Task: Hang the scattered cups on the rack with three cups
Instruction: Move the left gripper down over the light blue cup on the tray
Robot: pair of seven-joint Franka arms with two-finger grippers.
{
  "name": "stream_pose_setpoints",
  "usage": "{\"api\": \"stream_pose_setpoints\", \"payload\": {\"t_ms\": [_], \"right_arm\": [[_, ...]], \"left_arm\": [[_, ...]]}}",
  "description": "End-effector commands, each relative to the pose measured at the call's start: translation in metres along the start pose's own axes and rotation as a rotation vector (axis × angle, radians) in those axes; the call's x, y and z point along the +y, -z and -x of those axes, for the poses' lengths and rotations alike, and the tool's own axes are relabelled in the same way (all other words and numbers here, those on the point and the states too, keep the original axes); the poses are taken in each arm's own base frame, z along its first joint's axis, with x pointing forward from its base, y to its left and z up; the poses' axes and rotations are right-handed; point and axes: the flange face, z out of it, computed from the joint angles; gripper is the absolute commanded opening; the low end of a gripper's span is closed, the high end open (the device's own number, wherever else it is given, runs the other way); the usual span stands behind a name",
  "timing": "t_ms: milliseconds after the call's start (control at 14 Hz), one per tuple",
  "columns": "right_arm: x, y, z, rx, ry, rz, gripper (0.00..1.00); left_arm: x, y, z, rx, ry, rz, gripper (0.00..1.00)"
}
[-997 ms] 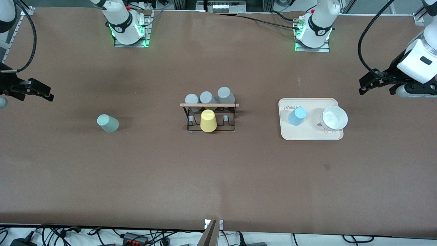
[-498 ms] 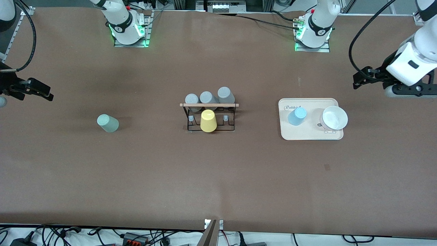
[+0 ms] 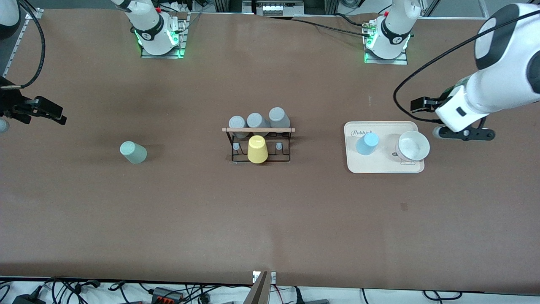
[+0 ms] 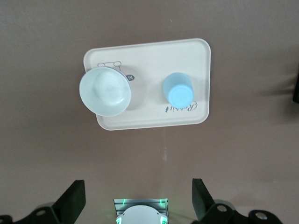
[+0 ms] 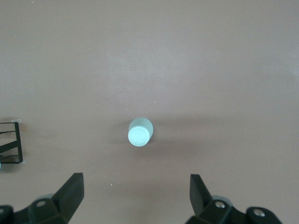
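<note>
Your front camera sits high above the bench edge away from the robot bases and looks steeply down; it takes in nearly the whole table (image 3: 270,219), with both bases along the top edge.

Your left wrist camera looks straight down from well above the cream tray (image 4: 201,74) toward the left arm's end of the bench. Its own fingers (image 4: 72,200) show at the frame edge. The front view shares this tray (image 3: 382,168) and its blue cup (image 3: 366,143).

Your right wrist camera also faces straight down, over the sage green cup (image 5: 140,132) toward the right arm's end. A corner of the rack (image 5: 14,142) enters it; the front view shares both.
</note>
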Motion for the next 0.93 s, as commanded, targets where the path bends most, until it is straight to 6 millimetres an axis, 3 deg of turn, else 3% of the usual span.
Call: {"api": "stream_pose_setpoints", "payload": {"t_ms": [0,142,285,427,498,641,854], "right_arm": [[-0.002,0.001,0.007,-0.002,0.015,-0.002,1.00],[-0.003,0.001,0.007,0.001,0.016,-0.002,1.00],[-0.003,0.001,0.007,0.001,0.015,-0.002,1.00],[-0.003,0.001,0.007,0.001,0.015,-0.002,1.00],[-0.003,0.001,0.007,0.001,0.015,-0.002,1.00],[-0.003,0.001,0.006,0.003,0.015,-0.002,1.00],[-0.003,0.001,0.006,0.003,0.017,-0.002,1.00]], "left_arm": [[0.014,-0.027,0.012,-0.011,-0.033,-0.011,1.00],[0.024,-0.061,0.016,0.049,-0.039,-0.018,1.00],[0.034,-0.109,0.015,0.158,-0.026,-0.017,1.00],[0.074,-0.135,-0.001,0.281,0.002,0.005,1.00],[0.081,-0.157,-0.012,0.287,0.008,-0.010,1.00],[0.080,-0.175,-0.018,0.327,-0.006,-0.114,1.00],[0.087,-0.207,-0.028,0.308,0.002,-0.117,1.00]]}}
